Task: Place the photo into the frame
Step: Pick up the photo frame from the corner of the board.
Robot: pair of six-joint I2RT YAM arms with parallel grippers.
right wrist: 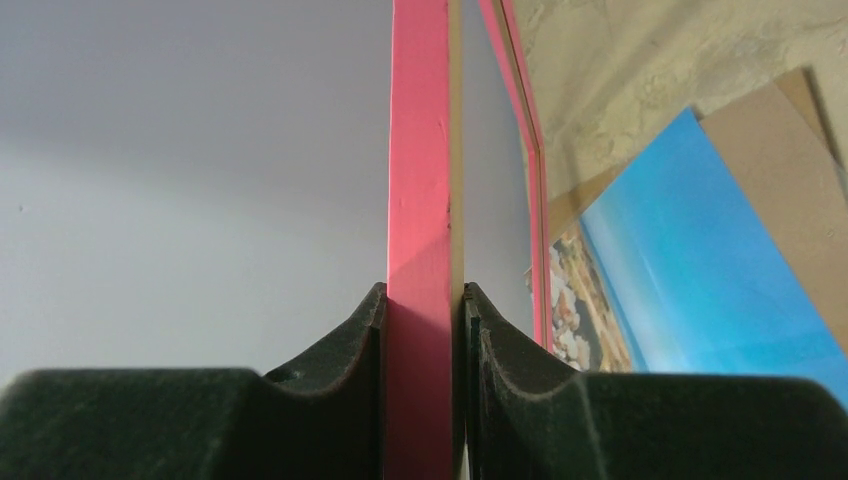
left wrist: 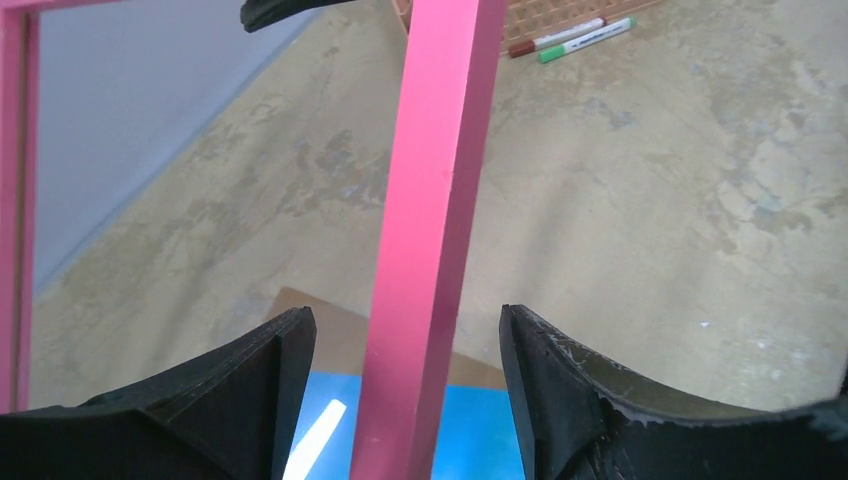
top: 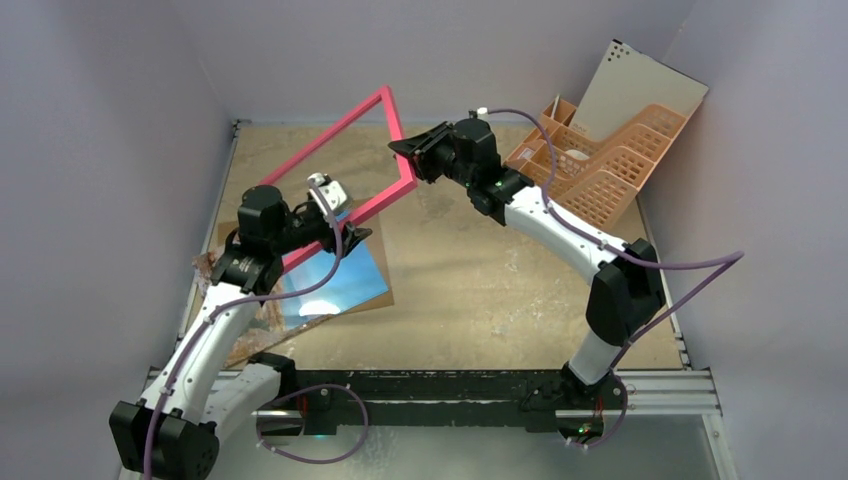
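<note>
Overhead, the tan table [top: 480, 280] spreads below both claws; the frame [top: 323, 137], pink, hangs tilted in the air above it, one rail pinched tight between the fingers of the right gripper [right wrist: 423, 300]; the left gripper [left wrist: 405, 330] straddles another rail, its fingers apart with a gap on each side; beneath the left gripper the brown backing board [right wrist: 790, 180] lies flat, the photo [right wrist: 700, 250] resting on it, picture side up; two markers [left wrist: 570, 38] lie on the table well beyond the left gripper.
</note>
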